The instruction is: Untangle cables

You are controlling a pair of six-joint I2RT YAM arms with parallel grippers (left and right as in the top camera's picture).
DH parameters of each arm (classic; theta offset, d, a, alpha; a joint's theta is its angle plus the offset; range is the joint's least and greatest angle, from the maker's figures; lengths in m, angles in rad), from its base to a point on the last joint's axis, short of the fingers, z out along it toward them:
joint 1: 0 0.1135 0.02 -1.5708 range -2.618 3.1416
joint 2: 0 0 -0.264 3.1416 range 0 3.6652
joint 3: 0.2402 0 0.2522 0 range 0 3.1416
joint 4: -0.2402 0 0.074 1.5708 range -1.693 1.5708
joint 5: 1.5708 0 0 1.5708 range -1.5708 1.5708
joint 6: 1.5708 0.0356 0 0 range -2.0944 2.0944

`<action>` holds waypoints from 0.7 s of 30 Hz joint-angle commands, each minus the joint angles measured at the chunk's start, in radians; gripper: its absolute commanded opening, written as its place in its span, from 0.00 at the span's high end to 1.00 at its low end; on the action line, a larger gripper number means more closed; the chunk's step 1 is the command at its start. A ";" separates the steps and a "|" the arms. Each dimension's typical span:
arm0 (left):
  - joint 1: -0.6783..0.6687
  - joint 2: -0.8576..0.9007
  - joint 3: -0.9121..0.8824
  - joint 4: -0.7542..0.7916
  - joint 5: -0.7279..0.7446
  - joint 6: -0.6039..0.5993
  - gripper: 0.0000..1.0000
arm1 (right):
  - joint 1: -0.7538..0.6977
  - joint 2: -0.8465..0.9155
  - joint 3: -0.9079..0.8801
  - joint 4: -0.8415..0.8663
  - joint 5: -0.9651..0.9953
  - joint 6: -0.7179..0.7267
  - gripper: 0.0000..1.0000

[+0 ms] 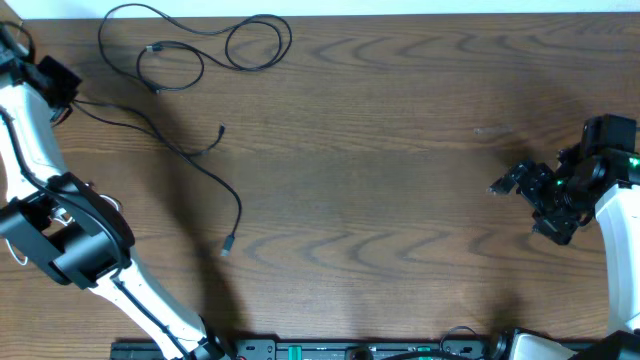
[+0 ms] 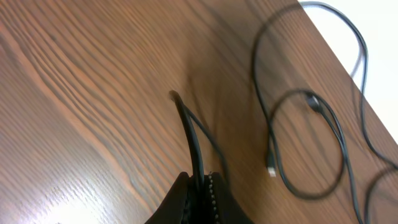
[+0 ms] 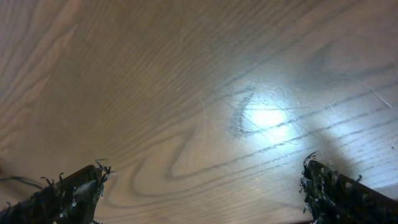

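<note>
At the far-left corner, the left gripper [image 2: 200, 186] has its fingers [image 2: 219, 198] clamped on a thin black cable [image 2: 194, 140], likely to draw it clear of the looped black cable [image 1: 255, 40] lying limp nearby on the smooth, wood-grained tabletop [image 1: 400, 150]. Far right, the right gripper [image 3: 205, 186] waits, its fingers apart and empty.

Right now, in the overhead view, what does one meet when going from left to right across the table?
Left gripper, shut on a black cable → black cables spread out → right gripper, open.
</note>
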 commanded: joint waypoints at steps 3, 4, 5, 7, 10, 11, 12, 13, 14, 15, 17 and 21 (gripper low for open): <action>0.050 0.061 0.006 0.048 -0.126 0.005 0.92 | 0.011 0.000 -0.003 -0.018 0.034 -0.019 0.01; 0.057 0.069 0.006 0.060 -0.151 0.006 0.92 | 0.011 0.000 -0.003 -0.021 0.034 -0.019 0.01; 0.062 0.077 0.006 0.068 -0.170 0.006 0.93 | 0.011 0.000 -0.003 -0.024 0.035 -0.019 0.01; 0.078 0.091 0.006 0.098 -0.195 0.006 0.92 | 0.011 0.000 -0.003 -0.026 0.035 -0.019 0.01; 0.100 0.103 0.006 0.161 -0.194 0.006 0.92 | 0.011 0.000 -0.003 -0.028 0.033 -0.019 0.01; 0.111 0.105 0.006 0.186 -0.193 0.005 0.92 | 0.011 0.000 -0.003 -0.034 0.031 -0.019 0.01; 0.116 0.105 0.006 0.195 -0.193 0.005 0.90 | 0.011 0.000 -0.003 -0.040 0.030 -0.019 0.01; 0.121 0.105 0.006 0.200 -0.193 0.005 0.76 | 0.011 0.000 -0.003 -0.047 0.031 -0.019 0.01; 0.126 0.105 0.006 0.205 -0.194 0.005 0.56 | 0.011 0.000 -0.003 -0.052 0.031 -0.019 0.01; 0.129 0.105 0.006 0.209 -0.194 0.006 0.39 | 0.011 0.000 -0.003 -0.055 0.031 -0.019 0.01; 0.137 0.105 0.006 0.213 -0.194 0.005 0.26 | 0.011 0.000 -0.003 -0.057 0.031 -0.019 0.01; 0.145 0.105 0.006 0.221 -0.193 0.006 0.20 | 0.011 0.000 -0.003 -0.057 0.031 -0.009 0.01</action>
